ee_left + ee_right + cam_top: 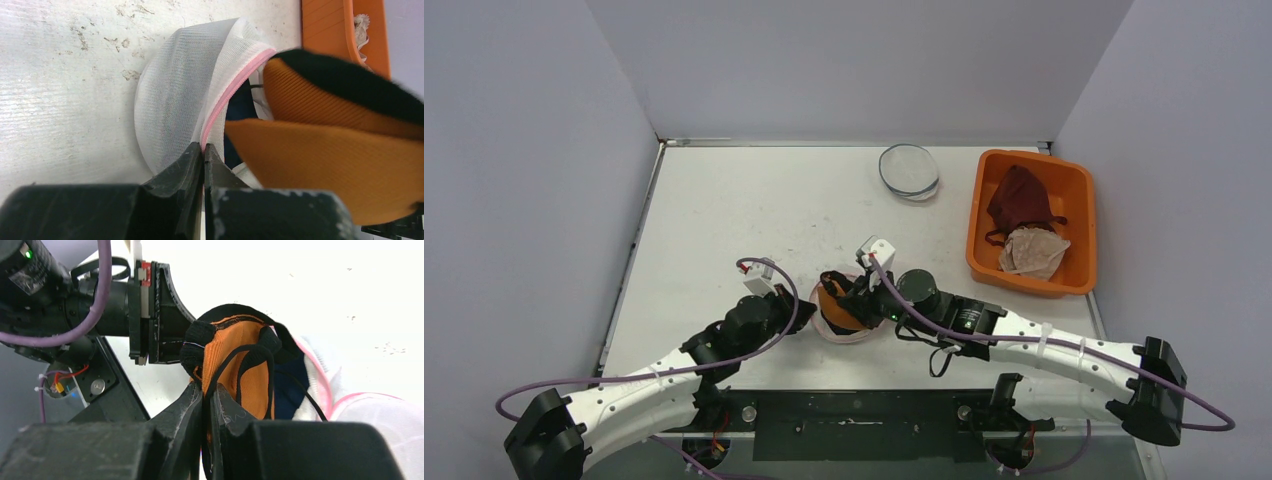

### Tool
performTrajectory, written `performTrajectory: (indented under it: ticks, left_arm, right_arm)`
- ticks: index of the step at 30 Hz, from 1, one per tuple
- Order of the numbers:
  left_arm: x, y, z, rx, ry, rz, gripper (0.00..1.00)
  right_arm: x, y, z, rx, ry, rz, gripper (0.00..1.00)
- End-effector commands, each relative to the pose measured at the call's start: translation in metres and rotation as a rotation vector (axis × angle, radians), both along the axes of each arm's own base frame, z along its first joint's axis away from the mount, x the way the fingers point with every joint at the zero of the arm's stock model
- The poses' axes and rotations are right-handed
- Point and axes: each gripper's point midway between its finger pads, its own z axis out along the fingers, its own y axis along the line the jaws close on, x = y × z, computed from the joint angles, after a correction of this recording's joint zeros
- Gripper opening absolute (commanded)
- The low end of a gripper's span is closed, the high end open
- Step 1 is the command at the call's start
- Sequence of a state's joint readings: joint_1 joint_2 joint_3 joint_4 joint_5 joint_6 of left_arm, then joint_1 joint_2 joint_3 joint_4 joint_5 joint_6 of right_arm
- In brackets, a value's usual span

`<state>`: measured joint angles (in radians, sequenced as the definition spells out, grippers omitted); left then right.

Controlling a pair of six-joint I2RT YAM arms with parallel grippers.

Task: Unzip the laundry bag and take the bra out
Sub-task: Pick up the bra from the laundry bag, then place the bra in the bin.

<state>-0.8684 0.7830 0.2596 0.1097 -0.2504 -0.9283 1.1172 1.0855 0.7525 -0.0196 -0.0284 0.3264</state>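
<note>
On a scuffed white table point(724, 200) between grey walls point(854, 60), left jaws pinch the laundry bag point(175, 100); right jaws clamp the bra point(235, 355)

White mesh laundry bag point(170, 110) lies unzipped, orange bra point(320, 150) apparently out.

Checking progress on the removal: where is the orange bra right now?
Top view, table centre: the orange bra hangs clear above the laundry bag, pinched by the right gripper.

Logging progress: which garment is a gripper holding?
The orange bra, pinched by the right gripper at the mesh bag; the maroon garment and pale garment lie loose in the orange bin.
</note>
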Motion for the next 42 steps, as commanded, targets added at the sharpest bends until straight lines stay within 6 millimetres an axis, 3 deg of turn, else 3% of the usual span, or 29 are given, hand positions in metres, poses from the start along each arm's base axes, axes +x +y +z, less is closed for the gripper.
performTrajectory:
  ticks: [1, 8, 15, 18, 21, 24, 27, 32, 36, 39, 42]
  left_arm:
    - [0.009, -0.008, 0.029, -0.056, -0.064, 0.003, 0.0]
    - [0.008, -0.006, 0.025, -0.046, -0.053, 0.004, 0.0]
    - [0.007, 0.0, 0.029, -0.056, -0.046, 0.028, 0.03]
    - [0.005, 0.003, 0.032, -0.07, -0.048, 0.037, 0.15]
    - [0.004, 0.005, 0.034, -0.084, -0.045, 0.043, 0.35]
    - [0.001, 0.008, 0.034, -0.087, -0.031, 0.049, 0.52]
    - [-0.003, 0.012, 0.033, -0.083, -0.013, 0.054, 0.64]
    - [-0.005, 0.019, 0.035, -0.093, -0.005, 0.08, 0.81]
    - [-0.005, 0.023, 0.037, -0.108, 0.012, 0.107, 0.93]
    - [-0.005, 0.026, 0.039, -0.119, 0.021, 0.126, 1.0]
    - [-0.005, 0.034, 0.039, -0.122, 0.035, 0.167, 0.96]
  right_arm:
    - [0.011, -0.008, 0.052, 0.096, -0.06, -0.031, 0.05]
    - [0.041, -0.05, 0.109, 0.098, -0.171, -0.182, 0.05]
    - [0.075, -0.114, 0.165, 0.037, -0.315, -0.495, 0.05]
    - [0.092, -0.153, 0.178, -0.019, -0.36, -0.723, 0.05]
    - [0.102, -0.189, 0.191, -0.071, -0.424, -0.93, 0.05]
    - [0.108, -0.214, 0.205, -0.111, -0.465, -1.082, 0.05]
    - [0.113, -0.239, 0.216, -0.187, -0.506, -1.202, 0.05]
    - [0.149, -0.273, 0.203, -0.278, -0.487, -1.33, 0.05]
    - [0.19, -0.294, 0.172, -0.315, -0.408, -1.424, 0.05]
    - [0.221, -0.331, 0.144, -0.253, -0.312, -1.533, 0.05]
    - [0.243, -0.355, 0.121, -0.201, -0.277, -1.604, 0.05]
